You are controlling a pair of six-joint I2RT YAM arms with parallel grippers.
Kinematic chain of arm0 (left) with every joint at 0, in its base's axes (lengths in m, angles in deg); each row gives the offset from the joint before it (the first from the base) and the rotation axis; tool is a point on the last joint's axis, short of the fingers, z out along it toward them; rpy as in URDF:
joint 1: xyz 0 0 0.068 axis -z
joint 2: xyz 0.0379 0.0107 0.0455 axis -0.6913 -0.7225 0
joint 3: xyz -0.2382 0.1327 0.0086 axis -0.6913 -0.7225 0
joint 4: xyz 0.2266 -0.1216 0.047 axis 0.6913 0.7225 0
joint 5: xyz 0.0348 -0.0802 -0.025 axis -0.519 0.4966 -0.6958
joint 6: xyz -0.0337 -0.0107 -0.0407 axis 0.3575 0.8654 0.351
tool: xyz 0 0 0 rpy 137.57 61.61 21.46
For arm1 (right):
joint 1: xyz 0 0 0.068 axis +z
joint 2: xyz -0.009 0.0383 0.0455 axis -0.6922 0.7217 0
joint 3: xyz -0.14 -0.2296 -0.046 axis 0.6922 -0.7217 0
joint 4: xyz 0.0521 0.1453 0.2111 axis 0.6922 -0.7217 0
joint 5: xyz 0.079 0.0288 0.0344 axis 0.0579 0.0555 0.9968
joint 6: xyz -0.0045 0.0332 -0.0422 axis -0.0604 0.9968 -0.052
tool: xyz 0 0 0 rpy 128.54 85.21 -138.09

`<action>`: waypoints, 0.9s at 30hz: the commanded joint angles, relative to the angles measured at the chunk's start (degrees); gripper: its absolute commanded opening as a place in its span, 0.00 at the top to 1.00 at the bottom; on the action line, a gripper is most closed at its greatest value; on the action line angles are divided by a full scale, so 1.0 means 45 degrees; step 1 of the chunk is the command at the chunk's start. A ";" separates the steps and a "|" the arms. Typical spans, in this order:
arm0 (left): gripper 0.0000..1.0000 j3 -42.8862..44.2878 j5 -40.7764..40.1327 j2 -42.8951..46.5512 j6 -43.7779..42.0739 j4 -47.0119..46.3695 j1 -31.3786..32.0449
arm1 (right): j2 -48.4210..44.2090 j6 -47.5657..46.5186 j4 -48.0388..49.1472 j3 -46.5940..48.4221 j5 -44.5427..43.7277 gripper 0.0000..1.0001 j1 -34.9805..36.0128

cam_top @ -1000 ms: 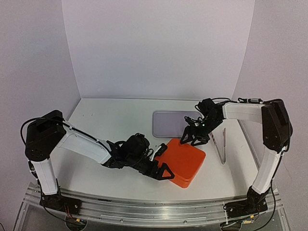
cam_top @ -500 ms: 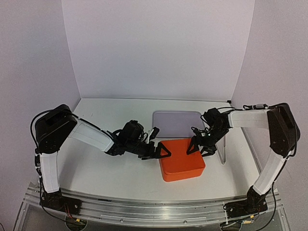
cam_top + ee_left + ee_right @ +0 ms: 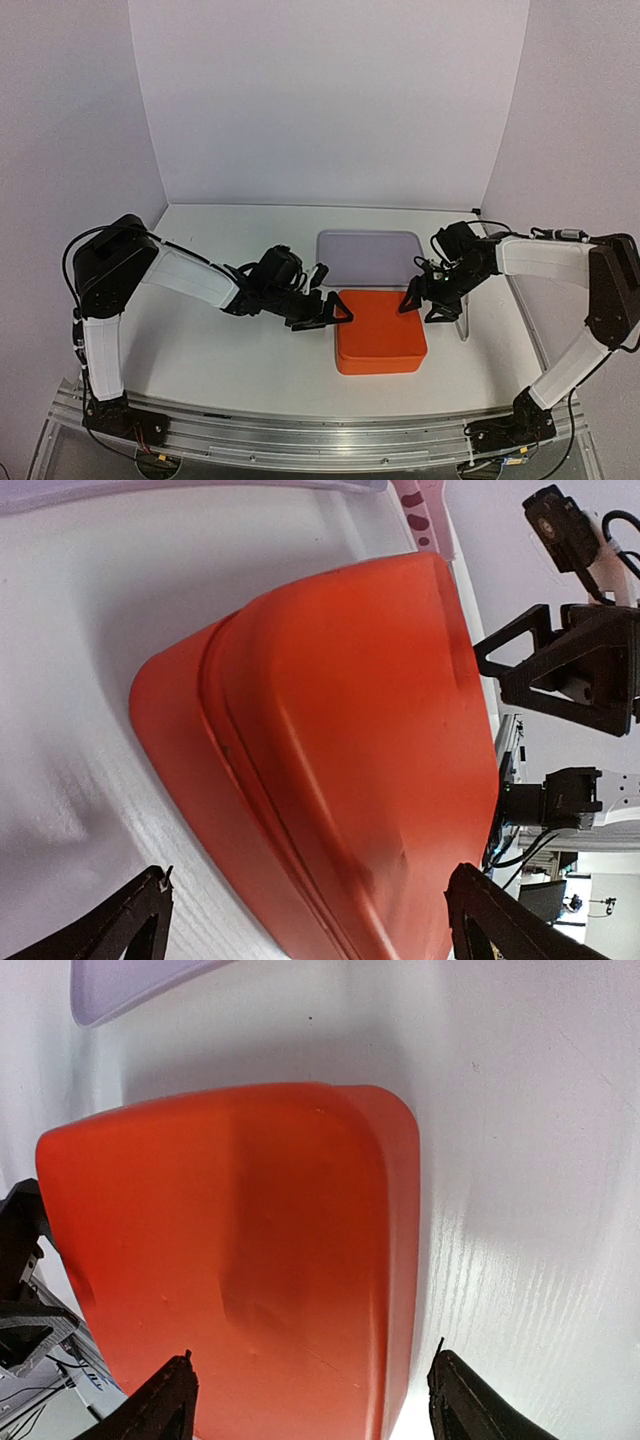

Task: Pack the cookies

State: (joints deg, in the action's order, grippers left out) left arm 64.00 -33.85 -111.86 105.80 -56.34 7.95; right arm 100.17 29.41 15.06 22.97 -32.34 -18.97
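Nearest me, the aluminium rail (image 3: 300, 430) carries both arm bases at the front edge of the white bench (image 3: 230, 350). Just beyond it sits the orange box (image 3: 380, 340). It is closed, so its contents are hidden. The cookies show in no view, and I cannot tell whether they are inside it, nor which way they lie. From above the box looks nearly square, slightly wider left to right, with its edges running parallel to the front of the bench.

The left claw (image 3: 333, 313) is at the box's far left corner with its jaws spread wide and nothing held. In its wrist view the fingertips (image 3: 140, 920) stand far apart, and the box fills the space ahead of them. The right claw (image 3: 426, 305) is at the far right corner, also spread and holding nothing. In its own view one finger overlaps the box top and the other (image 3: 460, 1400) hangs over bare bench.

The left wrist view shows a seam running round the box's side, and it also shows the right claw beyond the box. Only the right wrist view shows a shallow crease in the box top.

Just behind the box lies a flat pale purple tray (image 3: 365, 255) with nothing on it. The top view shows all of it, the wrist views only an edge. To its right is a thin clear stand (image 3: 462, 305), and I cannot tell what it is.
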 commanded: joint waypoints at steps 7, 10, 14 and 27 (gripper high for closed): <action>0.08 0.0523 0.0441 0.0579 0.0982 0.0816 -0.0003 | 0.0192 0.0191 0.0154 0.0463 0.0542 0.36 0.0287; 0.10 0.0823 0.0759 0.0141 0.1046 0.0860 0.0045 | 0.0385 0.0210 0.0144 0.0512 0.0513 0.37 0.0389; 0.13 0.0950 0.0898 -0.0078 0.1110 0.0864 0.0062 | 0.0444 0.0263 0.0147 0.0564 0.0291 0.42 0.0573; 0.39 0.1756 0.1660 -0.0931 0.1194 0.1148 0.0194 | 0.1358 0.0382 0.0129 0.1305 -0.0224 0.67 0.1924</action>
State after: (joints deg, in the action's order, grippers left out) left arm 68.07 -29.73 -114.20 111.52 -50.13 7.55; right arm 103.66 30.72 12.39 25.72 -36.72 -13.77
